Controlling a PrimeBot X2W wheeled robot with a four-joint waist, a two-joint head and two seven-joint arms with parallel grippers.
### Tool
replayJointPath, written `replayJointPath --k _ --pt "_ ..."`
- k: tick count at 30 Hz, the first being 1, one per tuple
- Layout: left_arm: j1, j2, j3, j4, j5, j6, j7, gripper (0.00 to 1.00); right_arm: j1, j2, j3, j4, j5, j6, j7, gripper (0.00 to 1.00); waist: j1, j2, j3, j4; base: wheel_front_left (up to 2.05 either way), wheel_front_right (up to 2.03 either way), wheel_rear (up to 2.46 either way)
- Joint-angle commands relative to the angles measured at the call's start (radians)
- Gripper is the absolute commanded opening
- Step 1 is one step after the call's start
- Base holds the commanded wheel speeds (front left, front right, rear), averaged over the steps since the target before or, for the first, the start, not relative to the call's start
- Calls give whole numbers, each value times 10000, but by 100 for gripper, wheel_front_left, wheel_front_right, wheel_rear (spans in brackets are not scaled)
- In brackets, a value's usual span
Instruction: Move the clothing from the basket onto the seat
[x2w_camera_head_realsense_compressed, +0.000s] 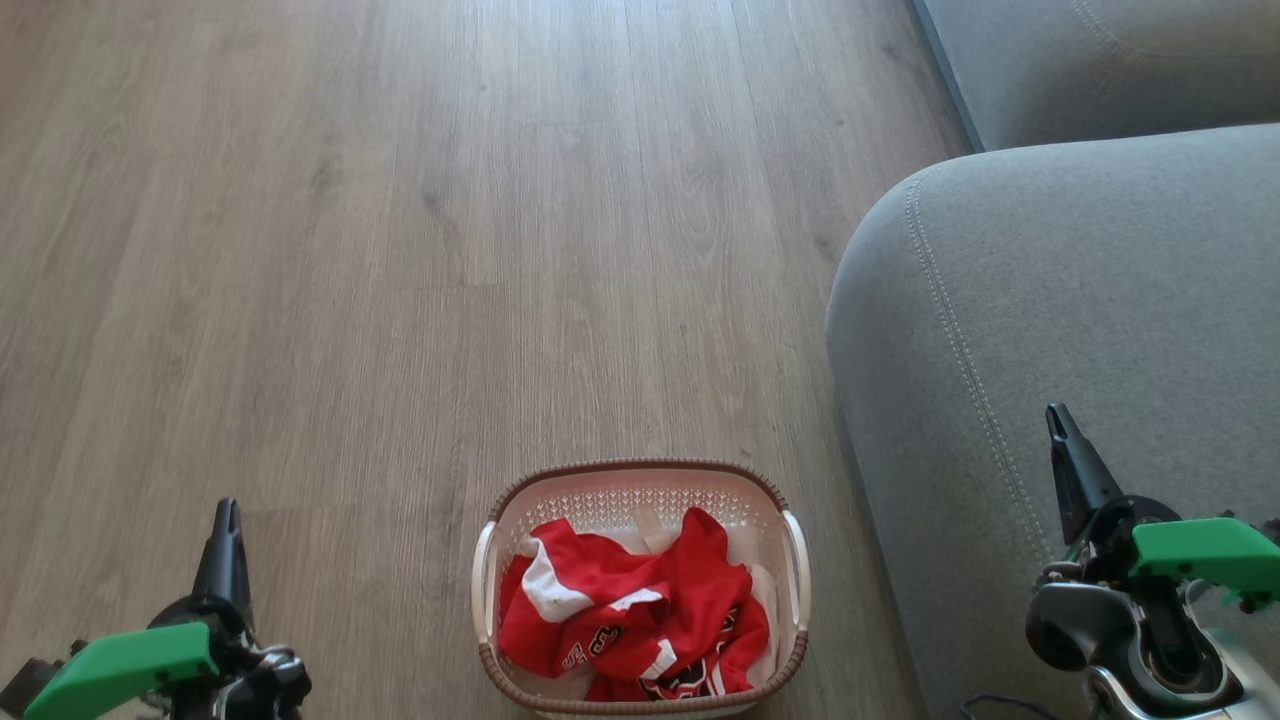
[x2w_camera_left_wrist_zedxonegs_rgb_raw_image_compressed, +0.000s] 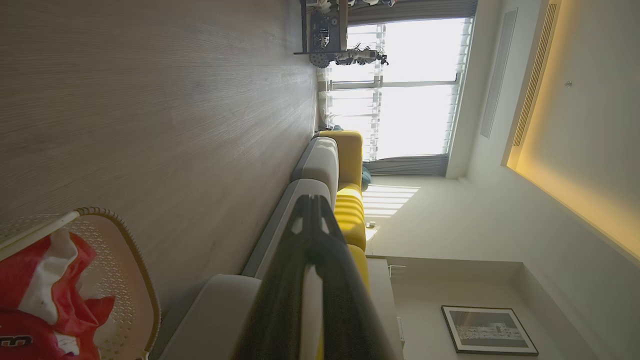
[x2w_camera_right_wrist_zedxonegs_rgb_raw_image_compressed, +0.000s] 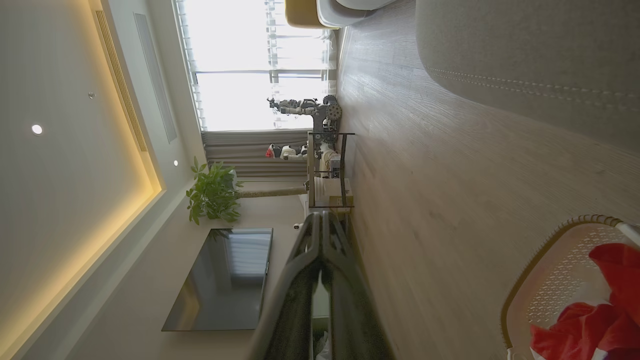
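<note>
We list red clothing (x2w_camera_head_realsense_compressed: 620, 610) heaped in the basket (x2w_camera_head_realsense_compressed: 640, 466), on the floor (x2w_camera_head_realsense_compressed: 400, 250) beside the seat (x2w_camera_head_realsense_compressed: 1050, 300) — left gripper (x2w_camera_head_realsense_compressed: 228, 510), right gripper (x2w_camera_head_realsense_compressed: 1055, 415): fingers together, empty.

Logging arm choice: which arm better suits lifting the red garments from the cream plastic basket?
Probably right: the right pincer is over the grey fabric sofa cushion where the red white-trimmed garments go; the left pincer is over wooden floor.
</note>
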Motion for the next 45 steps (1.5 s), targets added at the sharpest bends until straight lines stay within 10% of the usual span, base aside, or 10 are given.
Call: replayJointPath --k 1,45 --pt "-381 102 338 -357 -9 -79 44 0 -420 -285 120 -376 46 83 -119 0 0 0 0 0 0 0 0" --pt "-381 102 337 -358 -9 -78 44 0 -424 -314 156 -393 75 83 -152 0 0 0 0 0 0 0 0"
